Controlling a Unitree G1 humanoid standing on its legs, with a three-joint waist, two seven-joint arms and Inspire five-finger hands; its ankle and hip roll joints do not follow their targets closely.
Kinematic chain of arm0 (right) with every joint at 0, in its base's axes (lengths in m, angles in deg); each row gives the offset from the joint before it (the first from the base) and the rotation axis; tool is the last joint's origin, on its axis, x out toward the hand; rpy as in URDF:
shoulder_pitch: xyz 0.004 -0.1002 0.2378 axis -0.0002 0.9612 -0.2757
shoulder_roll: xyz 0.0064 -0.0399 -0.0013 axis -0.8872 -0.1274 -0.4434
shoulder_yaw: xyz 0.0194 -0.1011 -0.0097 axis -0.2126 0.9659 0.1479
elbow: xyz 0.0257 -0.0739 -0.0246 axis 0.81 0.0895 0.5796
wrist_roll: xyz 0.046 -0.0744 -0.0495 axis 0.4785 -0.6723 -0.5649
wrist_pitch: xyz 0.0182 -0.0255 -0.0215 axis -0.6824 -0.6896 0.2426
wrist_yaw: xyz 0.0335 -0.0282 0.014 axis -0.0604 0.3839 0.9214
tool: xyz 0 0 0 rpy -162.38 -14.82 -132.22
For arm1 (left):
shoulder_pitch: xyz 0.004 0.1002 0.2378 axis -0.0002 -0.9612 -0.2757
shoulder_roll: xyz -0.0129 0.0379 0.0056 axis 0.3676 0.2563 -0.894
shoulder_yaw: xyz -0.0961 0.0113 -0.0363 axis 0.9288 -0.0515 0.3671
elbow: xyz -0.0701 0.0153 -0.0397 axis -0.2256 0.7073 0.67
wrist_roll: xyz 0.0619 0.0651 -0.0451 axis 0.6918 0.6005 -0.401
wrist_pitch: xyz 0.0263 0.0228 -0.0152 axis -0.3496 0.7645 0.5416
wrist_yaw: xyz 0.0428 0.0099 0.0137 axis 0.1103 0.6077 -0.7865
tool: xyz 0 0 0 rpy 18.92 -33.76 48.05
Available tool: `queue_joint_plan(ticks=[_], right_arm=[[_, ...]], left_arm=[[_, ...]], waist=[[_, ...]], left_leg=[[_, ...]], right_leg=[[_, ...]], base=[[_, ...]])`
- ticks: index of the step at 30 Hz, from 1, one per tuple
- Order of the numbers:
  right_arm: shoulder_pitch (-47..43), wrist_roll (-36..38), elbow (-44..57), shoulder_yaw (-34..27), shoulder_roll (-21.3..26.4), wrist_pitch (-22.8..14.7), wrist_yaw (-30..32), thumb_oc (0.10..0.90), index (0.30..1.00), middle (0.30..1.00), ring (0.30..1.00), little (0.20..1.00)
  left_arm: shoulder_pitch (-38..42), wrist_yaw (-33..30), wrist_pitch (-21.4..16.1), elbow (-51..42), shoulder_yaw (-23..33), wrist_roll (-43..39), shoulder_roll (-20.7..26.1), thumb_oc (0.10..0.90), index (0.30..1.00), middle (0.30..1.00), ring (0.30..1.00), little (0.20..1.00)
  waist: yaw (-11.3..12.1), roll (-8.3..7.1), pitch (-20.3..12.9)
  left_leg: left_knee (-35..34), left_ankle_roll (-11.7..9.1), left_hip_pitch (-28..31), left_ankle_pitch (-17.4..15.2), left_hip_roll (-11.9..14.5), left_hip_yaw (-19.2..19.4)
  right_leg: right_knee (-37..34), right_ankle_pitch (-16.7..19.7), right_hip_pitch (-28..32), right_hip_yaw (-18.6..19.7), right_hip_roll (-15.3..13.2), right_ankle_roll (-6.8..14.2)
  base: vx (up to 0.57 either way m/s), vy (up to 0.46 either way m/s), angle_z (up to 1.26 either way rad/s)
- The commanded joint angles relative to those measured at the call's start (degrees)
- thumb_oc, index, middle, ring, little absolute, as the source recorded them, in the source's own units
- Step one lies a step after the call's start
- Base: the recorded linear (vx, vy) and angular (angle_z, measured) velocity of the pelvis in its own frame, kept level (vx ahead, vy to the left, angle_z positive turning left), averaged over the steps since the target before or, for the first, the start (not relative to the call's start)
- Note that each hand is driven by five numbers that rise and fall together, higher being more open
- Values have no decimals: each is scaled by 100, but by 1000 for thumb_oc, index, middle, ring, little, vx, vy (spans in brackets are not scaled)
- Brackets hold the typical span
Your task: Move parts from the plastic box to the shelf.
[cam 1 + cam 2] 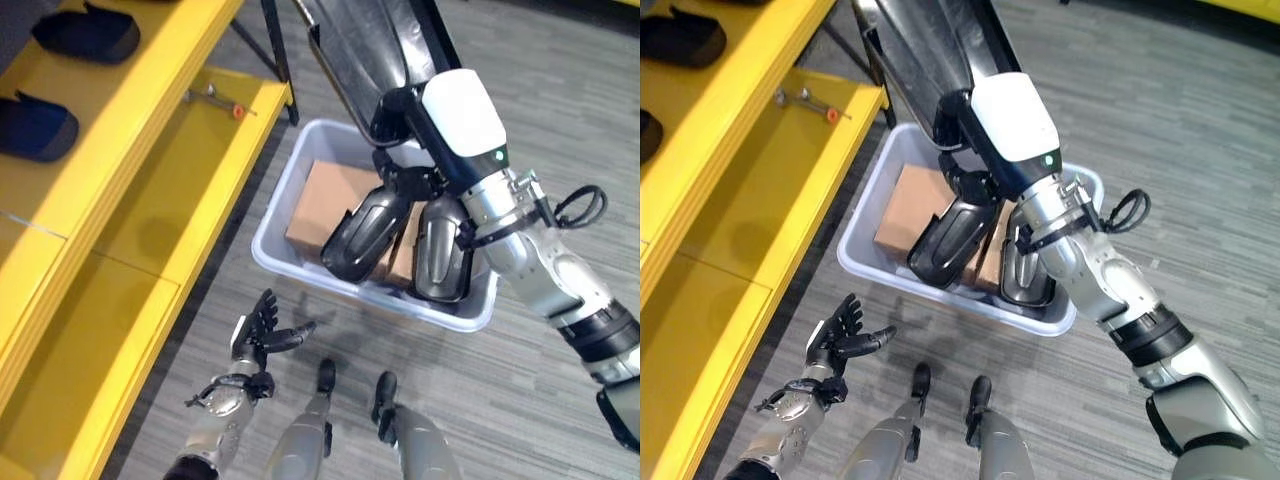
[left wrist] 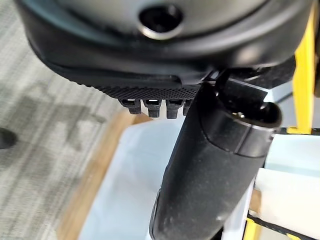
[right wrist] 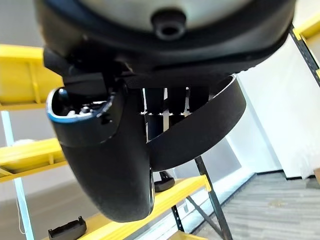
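**Long black part held above the plastic box**

The head views show the right arm reaching in from the right, its right hand [image 1: 975,190] gripping a long black part [image 1: 925,50] above the grey plastic box [image 1: 862,262]. The part's long axis runs from the hand up and away toward the top edge of the view, leaning slightly toward the shelf side. The right wrist view shows what the head views hide: the fingers [image 3: 170,102] curl against a black curved piece [image 3: 200,132] with the thumb [image 3: 107,160] alongside, so the hand is clamped on the part.

The left hand [image 1: 262,335] is held well above the floor beside the box, fingers spread and relaxed, holding nothing. The left wrist view shows its straight fingertips [image 2: 150,106] and thumb [image 2: 210,175] over a pale surface.

Inside the box lie brown cardboard boxes [image 1: 330,200] and two more rounded black parts [image 1: 365,235], one leaning on the cardboard and one upright against the near wall.

The yellow shelf [image 1: 150,200] stands to the robot's left, just beside the box. Dark parts [image 1: 88,35] rest on its upper level, and a small metal tool with an orange tip [image 1: 222,100] lies on the level beside the box. The floor [image 1: 560,100] is grey carpet. The right wrist view adds white walls and further yellow shelving [image 3: 30,152] carrying small dark items.
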Motion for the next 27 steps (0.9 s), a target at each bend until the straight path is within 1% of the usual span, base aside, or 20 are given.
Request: queue_joint_plan(ticks=[1, 2, 4, 5, 7, 9, 12, 13, 15, 16, 17, 20, 21, 25, 26, 27], right_arm=[[107, 163, 328, -636, -170, -317, 159, 400, 300, 300, 300, 300], [426, 228, 453, -743, -232, -365, 75, 400, 300, 300, 300, 300], [727, 320, 518, -842, -295, -398, 0, 400, 300, 300, 300, 300], [751, 320, 534, -857, -294, -395, -7, 400, 300, 300, 300, 300], [986, 437, 548, -875, -377, -419, -104, 400, 300, 300, 300, 300], [1319, 667, 508, -816, -528, -456, -286, 400, 300, 300, 300, 300], [1401, 747, 476, -751, -600, -473, -360, 400, 300, 300, 300, 300], [1456, 811, 427, -699, -655, -496, -389, 400, 300, 300, 300, 300], [1456, 888, 388, -617, -702, -525, -419, 400, 300, 300, 300, 300], [1454, 889, 386, -615, -704, -526, -419, 400, 300, 300, 300, 300], [1442, 967, 347, -568, -749, -539, -437, 400, 300, 300, 300, 300], [1391, 993, 338, -525, -762, -557, -420, 400, 300, 300, 300, 300], [1348, 994, 296, -512, -770, -565, -404, 400, 300, 300, 300, 300], [1217, 1001, 305, -434, -813, -577, -418, 400, 300, 300, 300, 300], [1032, 997, 292, -356, -830, -563, -422, 400, 300, 300, 300, 300], [788, 1009, 272, -268, -828, -546, -398, 400, 300, 300, 300, 300]], left_arm=[[-101, 306, -189, -34, -137, 385, 40, 900, 1000, 1000, 1000, 1000], [-153, 350, -150, -17, -137, 423, -19, 900, 1000, 1000, 1000, 1000], [-182, 362, -131, -1, -150, 457, -46, 900, 1000, 1000, 1000, 1000], [-188, 362, -132, -1, -158, 458, -43, 900, 1000, 1000, 1000, 1000], [-173, 351, -115, 1, -141, 494, -67, 900, 1000, 1000, 1000, 1000], [-180, 334, -110, 71, -129, 576, -142, 900, 1000, 1000, 1000, 1000], [-196, 320, -121, 91, -88, 562, -176, 900, 1000, 1000, 1000, 1000], [-213, 294, -146, 115, -15, 527, -210, 900, 1000, 1000, 1000, 1000], [-238, 268, -162, 169, 39, 503, -245, 900, 1000, 1000, 1000, 1000], [-238, 268, -163, 169, 41, 503, -245, 900, 1000, 1000, 1000, 1000], [-246, 246, -173, 188, 79, 472, -266, 900, 1000, 1000, 1000, 1000], [-265, 215, -190, 207, 111, 442, -279, 900, 1000, 1000, 1000, 1000], [-298, 177, -204, 205, 151, 412, -282, 900, 1000, 1000, 1000, 1000], [-464, 116, -202, 176, 265, 421, -260, 900, 1000, 1000, 1000, 1000], [-536, 67, -213, 127, 316, 382, -246, 900, 1000, 1000, 1000, 1000], [-612, 24, -246, 24, 357, 264, -243, 900, 1000, 1000, 1000, 1000]], waist=[[-116, -231, -889], [-203, -213, -1036], [-264, -201, -1148], [-253, -204, -1150], [-336, -186, -1247], [-404, -182, -1431], [-405, -187, -1491], [-399, -219, -1526], [-357, -262, -1499], [-354, -262, -1493], [-317, -300, -1443], [-266, -312, -1375], [-222, -303, -1333], [-125, -240, -1233], [-38, -167, -1118], [66, -62, -942]], left_leg=[[-55, -41, 657, -528, -49, 599], [-55, -24, 759, -563, -46, 650], [-55, -12, 852, -589, -31, 706], [-55, -12, 860, -592, -30, 711], [-55, 6, 936, -612, -16, 765], [-55, 48, 1117, -666, 0, 886], [-55, 53, 1196, -667, 10, 944], [-3, 44, 1260, -668, 22, 998], [271, 47, 1241, -748, 22, 1026], [304, 46, 1231, -767, 26, 1030], [604, 15, 1144, -797, 40, 1028], [811, -7, 1049, -792, 48, 964], [893, -20, 1004, -767, 51, 878], [890, -14, 987, -746, 50, 751], [819, 17, 931, -750, 10, 633], [784, 57, 750, -740, -88, 483]], right_leg=[[-914, 442, 717, 524, -36, 650], [-930, 443, 804, 602, -17, 651], [-925, 436, 876, 664, 7, 647], [-928, 435, 883, 669, 8, 647], [-916, 433, 926, 736, 30, 646], [-1027, 458, 1069, 944, 98, 637], [-1129, 501, 1133, 1049, 131, 636], [-1236, 530, 1211, 1129, 153, 627], [-1319, 562, 1298, 1218, 178, 601], [-1329, 569, 1306, 1222, 180, 600], [-1394, 574, 1392, 1244, 186, 565], [-1460, 583, 1481, 1221, 190, 508], [-1482, 560, 1540, 1150, 189, 468], [-1426, 478, 1587, 999, 169, 428], [-1310, 423, 1496, 930, 157, 424], [-1055, 362, 1227, 781, 111, 409]], base=[[78, -27, -14], [70, -36, -22], [34, -34, -21], [-4, -26, -22], [-11, -31, -24], [-27, -63, -40], [-29, -75, -33], [-10, -80, -25], [-19, -90, -28], [-34, -113, -35], [-26, -78, -25], [-40, -103, -4], [-20, -123, 17], [2, -76, 32], [-155, -49, 44], [-159, -26, 43]])
